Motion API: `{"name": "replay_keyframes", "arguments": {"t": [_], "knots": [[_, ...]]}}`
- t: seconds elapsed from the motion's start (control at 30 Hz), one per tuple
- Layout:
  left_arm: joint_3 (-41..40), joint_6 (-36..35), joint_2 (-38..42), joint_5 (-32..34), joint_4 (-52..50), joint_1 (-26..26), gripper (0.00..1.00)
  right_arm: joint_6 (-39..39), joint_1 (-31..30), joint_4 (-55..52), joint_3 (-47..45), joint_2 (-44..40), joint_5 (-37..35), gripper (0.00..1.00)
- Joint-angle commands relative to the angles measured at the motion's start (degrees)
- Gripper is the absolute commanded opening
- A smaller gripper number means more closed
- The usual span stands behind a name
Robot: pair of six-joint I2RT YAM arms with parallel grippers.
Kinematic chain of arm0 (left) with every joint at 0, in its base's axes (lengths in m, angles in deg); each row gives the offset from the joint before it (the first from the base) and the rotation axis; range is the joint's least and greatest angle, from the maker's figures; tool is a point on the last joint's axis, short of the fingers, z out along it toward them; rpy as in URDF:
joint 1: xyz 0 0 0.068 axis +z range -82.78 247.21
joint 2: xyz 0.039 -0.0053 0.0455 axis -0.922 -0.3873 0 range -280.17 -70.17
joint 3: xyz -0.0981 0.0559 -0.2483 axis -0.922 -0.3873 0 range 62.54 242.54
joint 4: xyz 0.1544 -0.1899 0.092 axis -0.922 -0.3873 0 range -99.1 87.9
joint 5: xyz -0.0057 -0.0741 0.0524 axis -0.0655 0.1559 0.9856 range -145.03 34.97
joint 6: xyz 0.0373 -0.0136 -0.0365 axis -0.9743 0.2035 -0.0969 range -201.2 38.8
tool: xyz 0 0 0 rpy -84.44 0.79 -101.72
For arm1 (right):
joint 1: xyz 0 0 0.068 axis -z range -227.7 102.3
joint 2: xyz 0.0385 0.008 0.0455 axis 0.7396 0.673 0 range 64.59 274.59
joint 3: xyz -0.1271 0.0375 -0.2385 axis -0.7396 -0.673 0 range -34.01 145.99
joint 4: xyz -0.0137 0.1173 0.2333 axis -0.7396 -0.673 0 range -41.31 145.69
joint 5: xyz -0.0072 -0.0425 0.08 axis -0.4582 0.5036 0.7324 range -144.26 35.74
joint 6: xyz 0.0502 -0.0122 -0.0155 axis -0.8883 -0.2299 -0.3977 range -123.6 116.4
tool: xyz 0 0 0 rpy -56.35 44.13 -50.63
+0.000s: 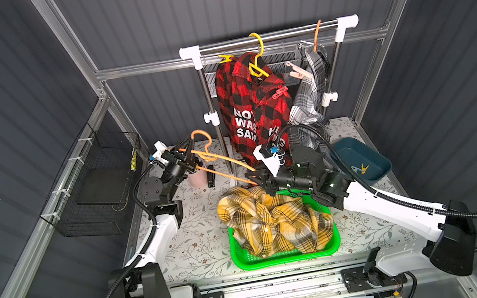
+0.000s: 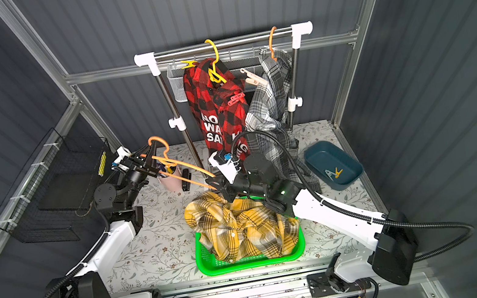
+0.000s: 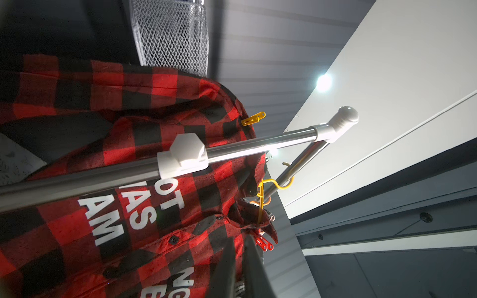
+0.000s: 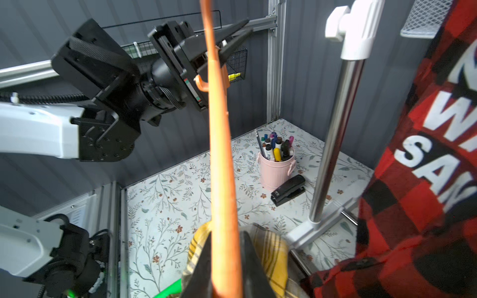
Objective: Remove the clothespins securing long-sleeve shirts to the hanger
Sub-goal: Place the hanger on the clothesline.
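Showing, in a top view, three clothespins on the hung shirts: a yellow clothespin (image 1: 226, 59) at 11 o'clock on the red-and-black shirt (image 1: 243, 104), a red clothespin (image 1: 280, 92) at its 3 o'clock, a salmon-pink clothespin (image 1: 299, 72) on the grey shirt (image 1: 315, 80); each is probably light, stiff and springy, best pinched at its flared tail ends, the cloth beneath being soft. The right gripper (image 1: 257, 181) is clamped on the bare orange hanger (image 1: 226, 159); the left gripper's (image 4: 242, 29) jaws stand slightly apart at its hook, and whether they grip it cannot be told.

Red shirt (image 1: 242, 98): yellow pin (image 1: 226, 58), red pin (image 1: 280, 92); grey shirt (image 1: 311, 90): salmon pin (image 1: 299, 72); yellow shirt (image 1: 273, 221) heaped.
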Motion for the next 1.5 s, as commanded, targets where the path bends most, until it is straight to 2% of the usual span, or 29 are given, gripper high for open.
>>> {"name": "replay_keyframes", "arguments": {"t": [0.0, 0.1, 0.3, 0.43, 0.57, 0.67, 0.8, 0.93, 1.23, 1.47], "knots": [[2.1, 0.7, -0.1, -2.2, 5.1, 0.1, 0.52, -1.7, -0.6, -5.4, 2.4, -3.7, -7.3, 0.00], [3.6, -2.0, 0.3, -3.8, 3.9, 0.1, 0.77, -1.3, -4.2, -12.2, 4.5, -8.4, -14.9, 0.00], [6.8, -17.2, 4.8, -6.3, -11.4, 0.3, 0.97, -3.0, -8.9, -28.7, 11.3, -14.7, -28.2, 0.00], [9.6, -35.4, 10.4, -3.9, -30.8, 0.3, 1.00, -3.7, -11.2, -40.0, 18.0, -15.3, -35.0, 0.00], [13.5, -54.0, 16.5, 5.2, -52.6, 0.3, 1.00, -4.1, -12.6, -46.0, 25.3, -13.9, -37.9, 0.00], [14.4, -61.1, 19.6, 11.9, -60.1, 0.3, 1.00, -3.0, -13.3, -49.7, 31.5, -10.1, -41.5, 0.00], [14.8, -65.4, 21.3, 15.1, -64.9, 0.3, 1.00, -1.6, -13.3, -53.2, 40.3, -5.3, -45.9, 0.00], [14.1, -66.6, 22.0, 16.5, -66.8, 0.3, 1.00, 0.0, -13.2, -54.5, 46.8, -2.1, -48.4, 0.00], [12.7, -67.3, 22.2, 16.6, -67.8, 0.3, 1.00, 3.6, -8.6, -51.8, 56.6, 5.5, -44.4, 0.00], [11.8, -68.0, 22.5, 16.7, -69.4, 0.3, 1.00, 7.6, -5.9, -52.8, 73.0, 17.3, -41.9, 0.00]]}}
